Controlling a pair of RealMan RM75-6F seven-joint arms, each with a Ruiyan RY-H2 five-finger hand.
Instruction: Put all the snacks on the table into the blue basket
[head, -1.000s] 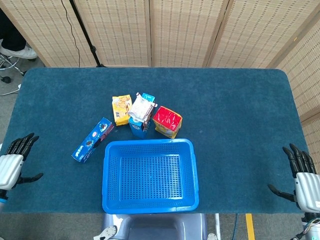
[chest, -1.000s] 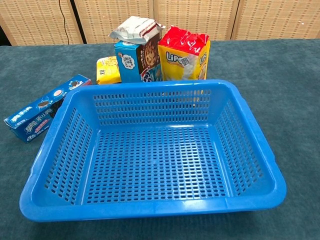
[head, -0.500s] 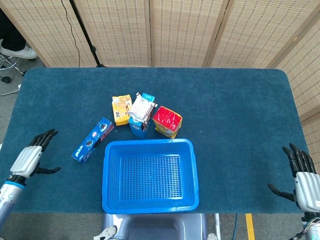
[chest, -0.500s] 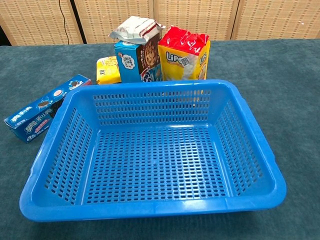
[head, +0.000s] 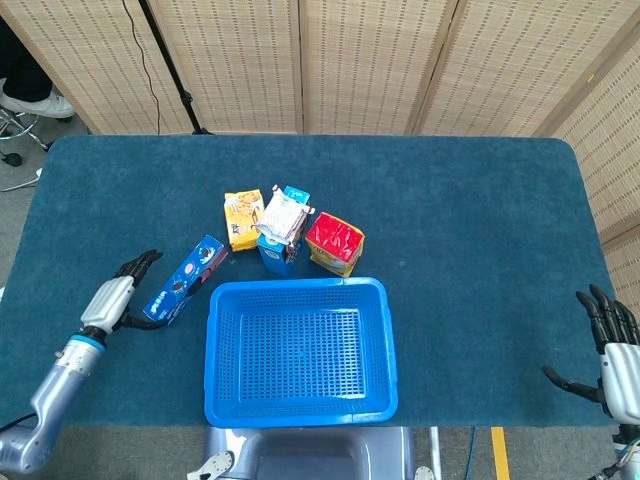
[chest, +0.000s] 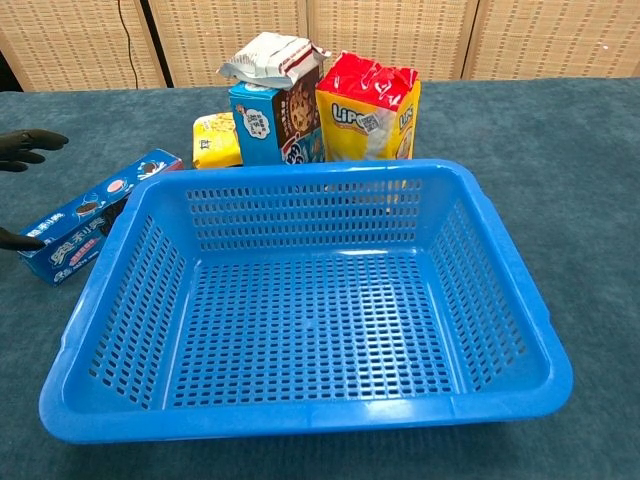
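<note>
Left robot hand (head: 118, 293), fingers spread and holding nothing, just beside the long blue cookie box (head: 186, 279) near the table's (head: 470, 200) left front. Blue basket (head: 298, 405) at front centre; remaining snacks (head: 290, 230) clustered behind it. Right robot hand (head: 612, 350), fingers spread, empty, at the right front corner.

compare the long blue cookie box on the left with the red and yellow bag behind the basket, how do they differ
The blue cookie box lies flat on its long side; the red and yellow bag stands upright. The box is a slim rigid carton, the bag a soft crinkled pack. The box lies left of the blue basket with the left hand open right beside it; the bag stands at the basket's far edge with no hand near. Both rest on the table, outside the basket.
</note>
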